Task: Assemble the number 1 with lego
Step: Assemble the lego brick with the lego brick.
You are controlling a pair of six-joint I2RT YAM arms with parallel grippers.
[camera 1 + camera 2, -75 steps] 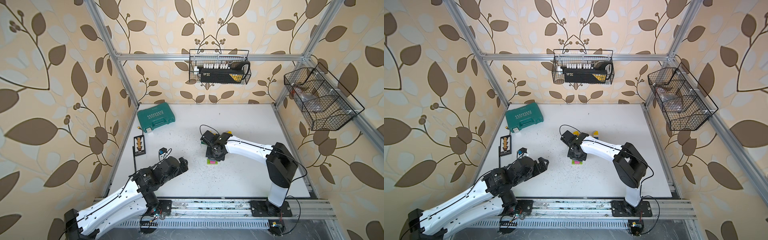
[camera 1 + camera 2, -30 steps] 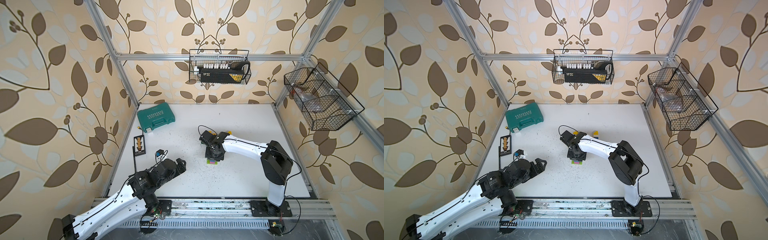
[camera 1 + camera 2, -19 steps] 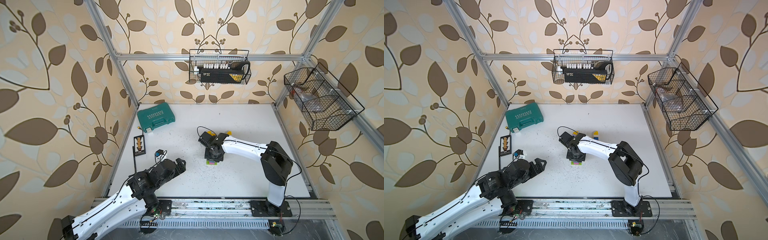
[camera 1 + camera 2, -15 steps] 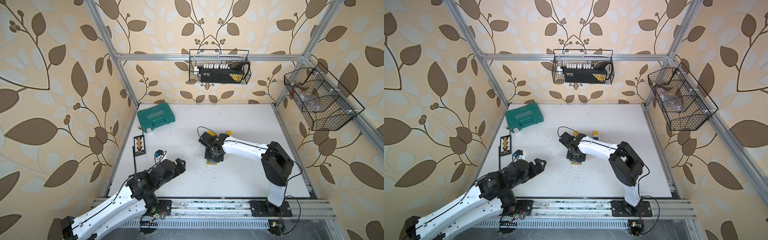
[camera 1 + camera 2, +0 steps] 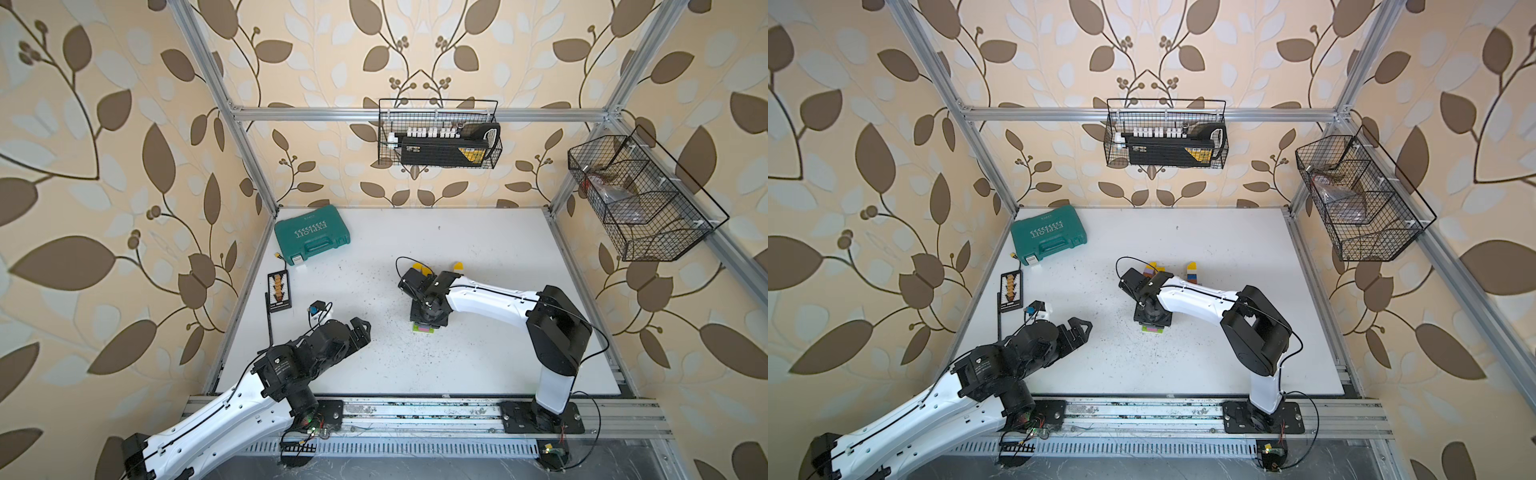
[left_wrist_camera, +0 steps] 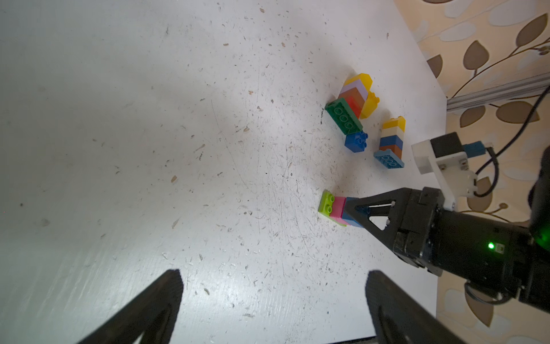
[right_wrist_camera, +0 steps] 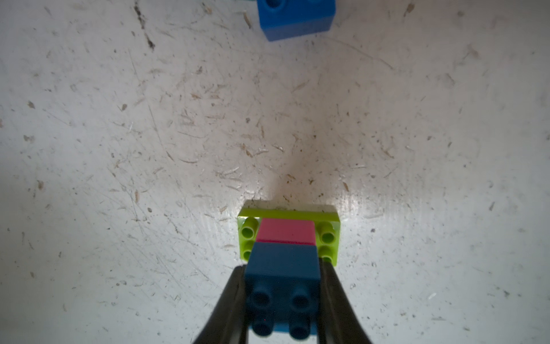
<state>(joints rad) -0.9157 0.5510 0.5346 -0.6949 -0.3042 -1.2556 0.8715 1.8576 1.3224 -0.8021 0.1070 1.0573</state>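
Stacking is the step in hand: my right gripper (image 7: 282, 286) pinches the dark blue brick (image 7: 282, 259) sitting on the pink brick (image 7: 285, 230) atop the lime brick (image 7: 288, 213), my left gripper (image 6: 273, 275) spread wide well apart from it, so next I reckon on pressing down squarely, then letting go.

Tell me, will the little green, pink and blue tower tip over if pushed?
Probably not easily: the lime brick at the bottom is wider than the pink brick and blue brick above. They look like stiff plastic, so the right pincer, shut on the blue brick, likely won't squash them. A hard sideways shove might pop the bricks apart.
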